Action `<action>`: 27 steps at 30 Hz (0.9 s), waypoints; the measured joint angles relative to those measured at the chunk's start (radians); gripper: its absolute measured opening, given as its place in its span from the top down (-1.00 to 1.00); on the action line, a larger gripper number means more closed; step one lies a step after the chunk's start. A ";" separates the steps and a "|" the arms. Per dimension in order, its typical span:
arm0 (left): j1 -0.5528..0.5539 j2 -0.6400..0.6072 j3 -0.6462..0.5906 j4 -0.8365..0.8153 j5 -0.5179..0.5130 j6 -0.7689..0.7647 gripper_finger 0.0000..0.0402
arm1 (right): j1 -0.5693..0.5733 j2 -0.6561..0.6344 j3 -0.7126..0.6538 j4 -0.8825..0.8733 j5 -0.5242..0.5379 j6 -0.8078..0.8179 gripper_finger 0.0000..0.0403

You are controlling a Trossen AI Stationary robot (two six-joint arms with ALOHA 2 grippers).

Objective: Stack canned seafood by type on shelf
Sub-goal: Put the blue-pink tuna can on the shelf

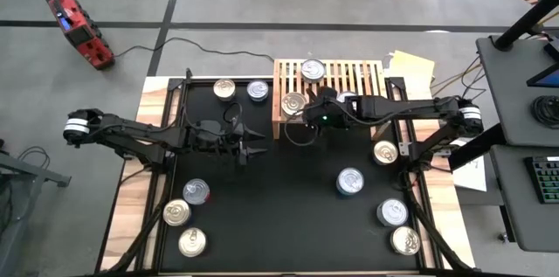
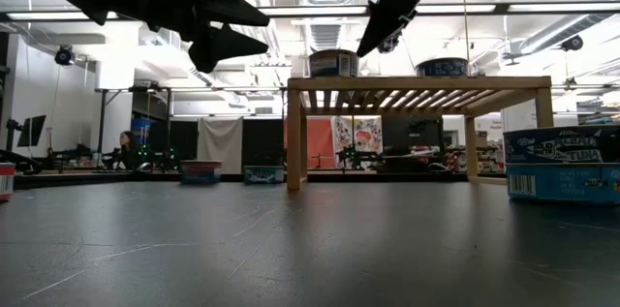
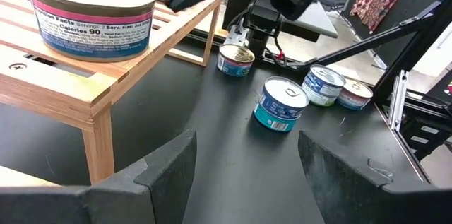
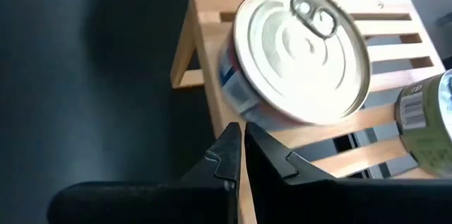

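Three tins [image 1: 314, 70] shelved [image 1: 329, 85]; right gripper [image 4: 241, 155] pinched shut, empty, beside near-left tin [image 1: 293, 103]. Left gripper [image 1: 259, 146] half-open, empty. Next: fetching another matching tin.

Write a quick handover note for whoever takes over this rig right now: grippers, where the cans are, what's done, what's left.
Right gripper: shut, empty, above the shelf at its front left corner, next to a can standing there.
Left gripper: open, empty, raised over the black mat, left of the shelf.
Done: at least two cans on the shelf, the second at the back; none seen stacked.
Left: nine loose cans, two back left, three front left, four right.
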 joint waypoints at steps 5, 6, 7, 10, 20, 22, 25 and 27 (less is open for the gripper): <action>0.000 0.000 0.000 -0.003 0.000 0.000 -0.16 | -0.018 0.000 0.000 0.041 0.000 -0.021 0.94; 0.000 0.000 0.000 -0.003 0.000 0.000 -0.16 | -0.020 0.000 -0.001 0.045 0.000 -0.028 0.94; 0.000 0.000 0.000 -0.003 0.000 0.000 -0.16 | -0.022 0.000 -0.001 0.048 0.000 -0.031 0.94; 0.000 0.000 0.000 -0.003 -0.001 0.000 -0.16 | -0.024 0.000 -0.001 0.050 0.000 -0.032 0.94; 0.000 0.000 0.000 -0.003 -0.001 0.000 -0.16 | -0.024 0.000 -0.001 0.013 0.000 -0.030 0.94; 0.000 0.000 0.000 -0.003 -0.001 -0.001 -0.16 | -0.024 0.000 -0.001 -0.008 0.003 -0.029 0.94; 0.000 0.000 0.000 -0.003 -0.001 -0.001 -0.16 | -0.028 0.000 -0.001 -0.011 0.040 -0.024 0.94; 0.000 0.000 0.000 -0.003 -0.001 -0.001 -0.16 | -0.036 0.003 -0.001 -0.003 0.053 -0.027 0.94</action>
